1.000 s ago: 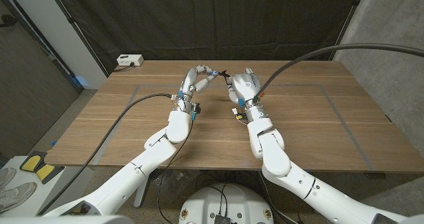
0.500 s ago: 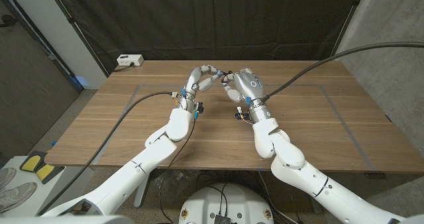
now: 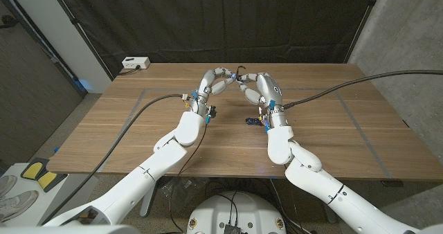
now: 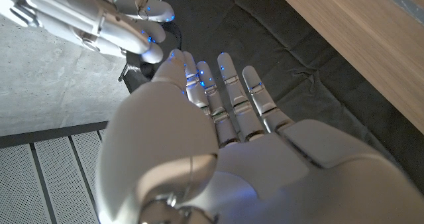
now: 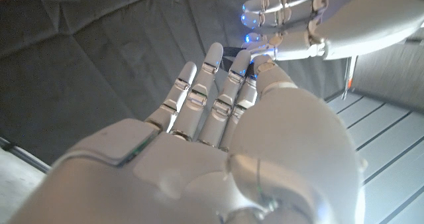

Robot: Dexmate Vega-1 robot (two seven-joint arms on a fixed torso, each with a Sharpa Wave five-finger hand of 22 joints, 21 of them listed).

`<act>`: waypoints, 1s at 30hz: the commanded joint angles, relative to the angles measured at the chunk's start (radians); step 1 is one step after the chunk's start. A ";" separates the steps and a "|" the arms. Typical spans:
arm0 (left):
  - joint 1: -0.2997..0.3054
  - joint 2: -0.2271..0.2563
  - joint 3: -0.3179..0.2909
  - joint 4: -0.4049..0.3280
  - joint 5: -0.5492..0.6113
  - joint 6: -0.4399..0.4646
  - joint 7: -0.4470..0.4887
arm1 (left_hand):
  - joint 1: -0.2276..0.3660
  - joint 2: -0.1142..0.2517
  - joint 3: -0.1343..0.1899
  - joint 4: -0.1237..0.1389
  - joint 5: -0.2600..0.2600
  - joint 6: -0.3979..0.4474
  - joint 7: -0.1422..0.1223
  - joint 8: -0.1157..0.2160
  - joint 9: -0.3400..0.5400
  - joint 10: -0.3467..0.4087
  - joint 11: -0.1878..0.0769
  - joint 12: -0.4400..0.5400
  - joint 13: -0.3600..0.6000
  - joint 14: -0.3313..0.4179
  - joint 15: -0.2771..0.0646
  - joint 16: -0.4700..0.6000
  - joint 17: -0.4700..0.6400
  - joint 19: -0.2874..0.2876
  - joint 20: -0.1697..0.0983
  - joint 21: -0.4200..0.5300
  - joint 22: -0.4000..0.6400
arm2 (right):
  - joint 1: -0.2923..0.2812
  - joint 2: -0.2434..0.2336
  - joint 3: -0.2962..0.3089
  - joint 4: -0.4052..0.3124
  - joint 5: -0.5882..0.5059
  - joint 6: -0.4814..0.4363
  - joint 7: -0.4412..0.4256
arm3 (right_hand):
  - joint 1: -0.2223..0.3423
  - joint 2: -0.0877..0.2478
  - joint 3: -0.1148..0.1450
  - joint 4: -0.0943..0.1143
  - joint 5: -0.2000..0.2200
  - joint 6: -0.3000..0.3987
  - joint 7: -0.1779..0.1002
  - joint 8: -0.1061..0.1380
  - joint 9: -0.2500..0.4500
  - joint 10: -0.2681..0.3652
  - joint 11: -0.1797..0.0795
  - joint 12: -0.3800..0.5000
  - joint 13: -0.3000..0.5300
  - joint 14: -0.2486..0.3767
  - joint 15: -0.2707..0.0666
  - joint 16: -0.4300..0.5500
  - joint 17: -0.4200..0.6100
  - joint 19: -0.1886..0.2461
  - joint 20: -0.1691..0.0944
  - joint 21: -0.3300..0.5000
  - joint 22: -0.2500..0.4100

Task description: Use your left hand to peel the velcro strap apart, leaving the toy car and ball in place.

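Note:
Both hands are raised above the back middle of the table [image 3: 138, 133], fingertips meeting. A small black velcro strap [image 3: 238, 75] sits between those fingertips. My left hand [image 3: 213, 83] reaches it from the left and my right hand [image 3: 263, 88] from the right, and each appears to pinch an end. In the right wrist view a dark piece of strap [image 5: 234, 58] shows at the tips of my right hand [image 5: 218, 138], with the left hand [image 5: 311, 18] touching it from beyond. In the left wrist view my left hand [image 4: 199, 138] points its fingers at the right hand [image 4: 112, 18].
A white power box [image 3: 135, 63] sits at the table's back left corner. Thin tape lines [image 3: 346, 116] frame a rectangle on the wood. A black curtain [image 3: 221, 19] hangs behind the table. Cables trail from both wrists.
My right hand has lifted and tipped upward, fingertips staying together at the strap. The right wrist has swung to the right and its forearm now stands steeper.

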 commanded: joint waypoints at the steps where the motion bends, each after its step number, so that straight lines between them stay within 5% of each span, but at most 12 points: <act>1: -0.004 -0.005 0.003 0.006 -0.022 0.003 -0.022 | 0.033 0.026 0.027 0.013 0.001 0.010 0.009 0.010 0.014 0.001 0.007 0.011 0.034 -0.003 -0.134 0.002 0.001 -0.006 -0.002 0.011 0.004 | 0.002 0.062 0.055 0.120 0.245 0.272 -0.073 | 0.002 0.018 -0.016 0.006 0.009 0.048 -0.045 0.008 0.055 -0.035 0.000 -0.014 0.008 -0.023 -0.131 -0.002 0.011 -0.005 -0.092 0.009 0.004; 11: -0.004 0.000 0.005 0.006 -0.053 0.022 -0.049 | 0.041 0.018 0.039 0.007 -0.002 0.030 0.013 0.021 0.026 0.004 0.011 0.015 0.027 -0.008 -0.131 -0.020 -0.013 -0.025 0.000 0.027 0.009 | 0.017 0.105 0.088 0.210 0.364 0.440 -0.035 | -0.002 0.022 -0.033 0.012 0.012 0.054 -0.054 0.002 0.051 -0.046 -0.003 -0.015 0.015 -0.044 -0.130 -0.006 0.020 -0.008 -0.092 0.016 0.005; 23: -0.004 -0.008 -0.004 0.016 -0.145 0.045 -0.084 | 0.019 0.031 0.054 0.026 -0.002 0.019 0.003 0.030 0.048 -0.046 0.012 0.006 0.025 -0.054 -0.105 -0.053 -0.018 -0.075 0.019 0.047 0.017 | 0.022 0.117 0.104 0.211 0.418 0.432 0.045 | -0.006 0.023 -0.050 0.015 0.019 0.074 -0.037 -0.007 0.037 -0.068 -0.001 -0.020 0.021 -0.072 -0.126 -0.020 0.023 0.000 -0.070 0.029 0.003; 26: -0.001 -0.008 -0.009 0.022 -0.147 0.038 -0.074 | -0.036 0.005 0.031 0.055 -0.008 -0.044 -0.031 0.016 0.056 -0.093 0.003 -0.020 0.004 -0.081 -0.103 -0.069 -0.022 -0.102 0.021 0.064 0.023 | 0.026 0.120 0.104 0.210 0.407 0.414 0.047 | -0.005 0.025 -0.050 0.016 0.022 0.077 -0.030 -0.009 0.034 -0.077 -0.001 -0.023 0.022 -0.077 -0.126 -0.024 0.022 -0.003 -0.065 0.030 0.003; 30: 0.000 -0.005 -0.013 0.027 -0.151 0.031 -0.072 | -0.056 -0.014 0.022 0.053 -0.007 -0.159 -0.048 -0.017 0.059 -0.157 0.001 -0.055 -0.021 -0.128 -0.091 -0.106 -0.038 -0.145 0.031 0.086 0.038 | 0.033 0.124 0.103 0.214 0.404 0.404 0.053 | -0.006 0.027 -0.051 0.017 0.025 0.079 -0.028 -0.012 0.031 -0.084 -0.001 -0.025 0.023 -0.082 -0.125 -0.029 0.021 -0.008 -0.066 0.031 0.002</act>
